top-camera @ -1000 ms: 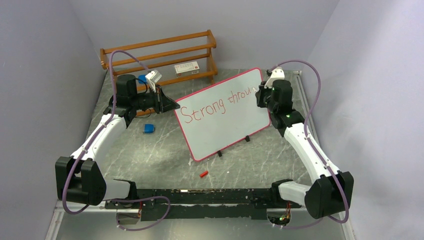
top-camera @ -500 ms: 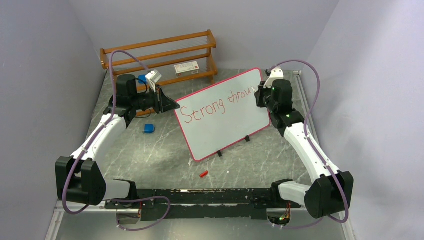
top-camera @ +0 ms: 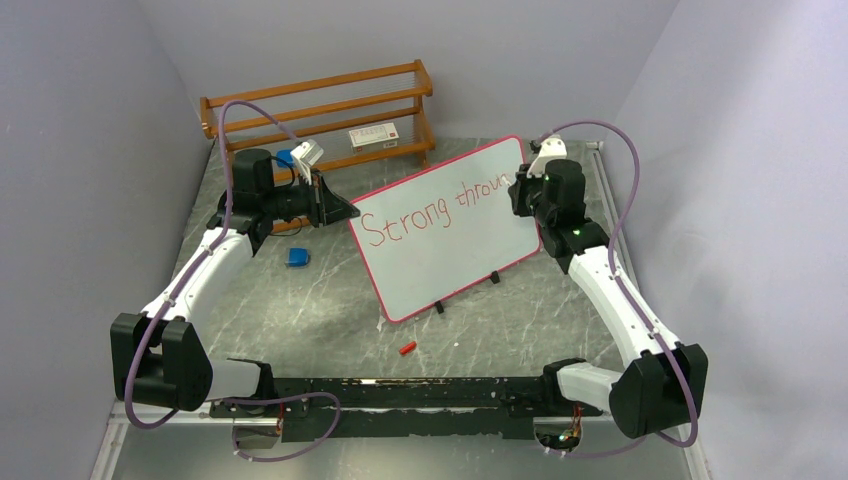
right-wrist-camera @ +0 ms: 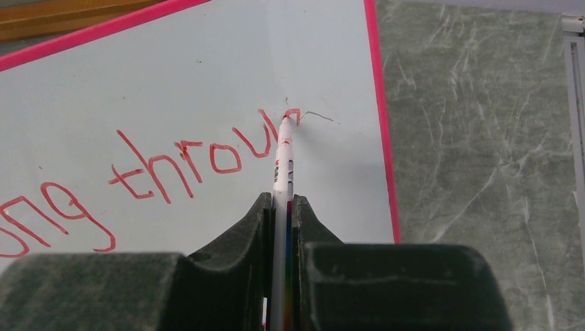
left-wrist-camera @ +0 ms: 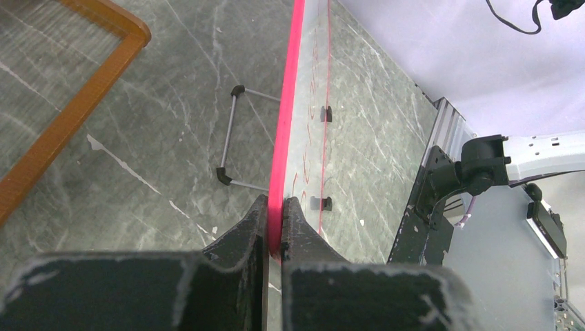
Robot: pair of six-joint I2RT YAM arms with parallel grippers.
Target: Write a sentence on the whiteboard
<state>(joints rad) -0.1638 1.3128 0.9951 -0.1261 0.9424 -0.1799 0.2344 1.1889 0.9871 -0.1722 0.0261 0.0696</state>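
The whiteboard [top-camera: 450, 250] with a pink-red rim stands tilted on small black feet in the middle of the table. The sentence [top-camera: 430, 212] in red reads "Strong throu" in one line. My left gripper [top-camera: 345, 212] is shut on the board's left rim, seen edge-on in the left wrist view [left-wrist-camera: 277, 207]. My right gripper [top-camera: 518, 185] is shut on a white marker [right-wrist-camera: 283, 165]. The marker's red tip touches the board just past the "u" [right-wrist-camera: 265, 141], at the top of a fresh stroke. The board fills the left and middle of the right wrist view [right-wrist-camera: 138, 89].
A wooden rack [top-camera: 320, 115] stands at the back with a small box [top-camera: 373, 136] on it. A blue object [top-camera: 297, 257] lies left of the board. A red cap [top-camera: 407, 348] lies on the table in front. The board's wire stand [left-wrist-camera: 231, 145] shows behind it.
The right gripper has shifted very slightly at the board's upper right as the marker makes a new stroke after "throu". The left arm and board have not moved.
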